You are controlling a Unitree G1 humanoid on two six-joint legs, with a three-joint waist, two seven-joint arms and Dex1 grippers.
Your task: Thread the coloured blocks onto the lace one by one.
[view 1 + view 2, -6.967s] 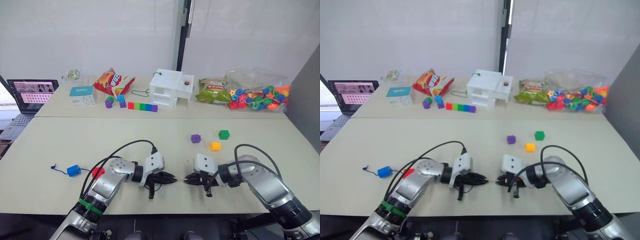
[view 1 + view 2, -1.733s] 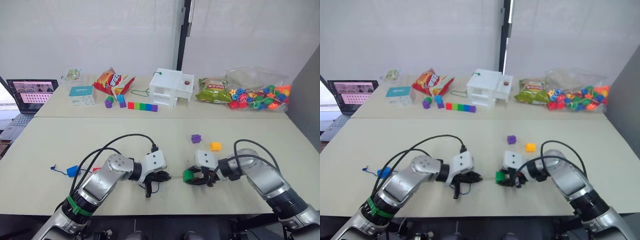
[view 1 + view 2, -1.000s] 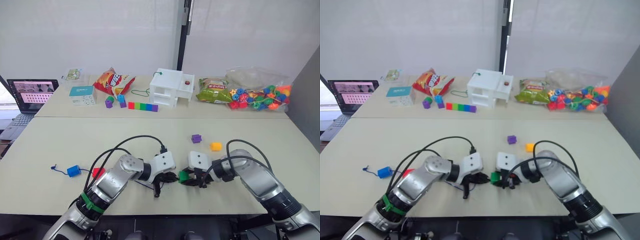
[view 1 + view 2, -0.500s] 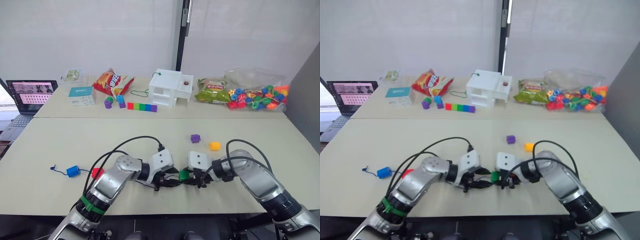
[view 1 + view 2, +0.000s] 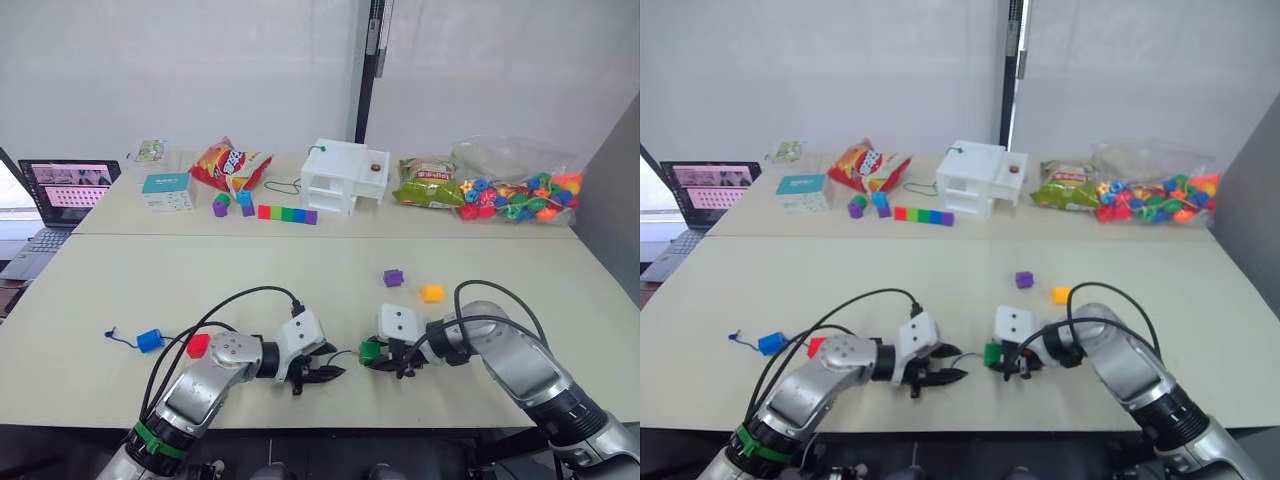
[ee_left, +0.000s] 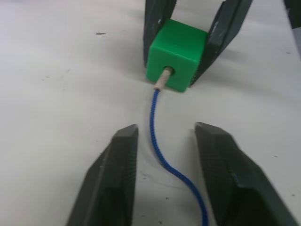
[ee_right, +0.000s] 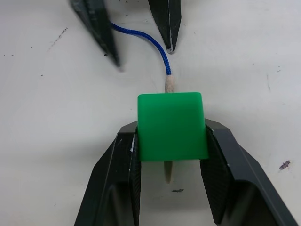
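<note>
Right wrist view: my right gripper (image 7: 170, 162) is clamped on the green block (image 7: 171, 126), low over the worktop (image 5: 300, 280). The lace (image 6: 160, 136) tip has passed through the block's hole and pokes out towards the right wrist. My left gripper (image 6: 164, 160) faces the block, jaws released, straddling the lace's axis.

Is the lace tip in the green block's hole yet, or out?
In. The pale tip of the lace pokes out the far side of the green block, held in the right gripper.
</note>
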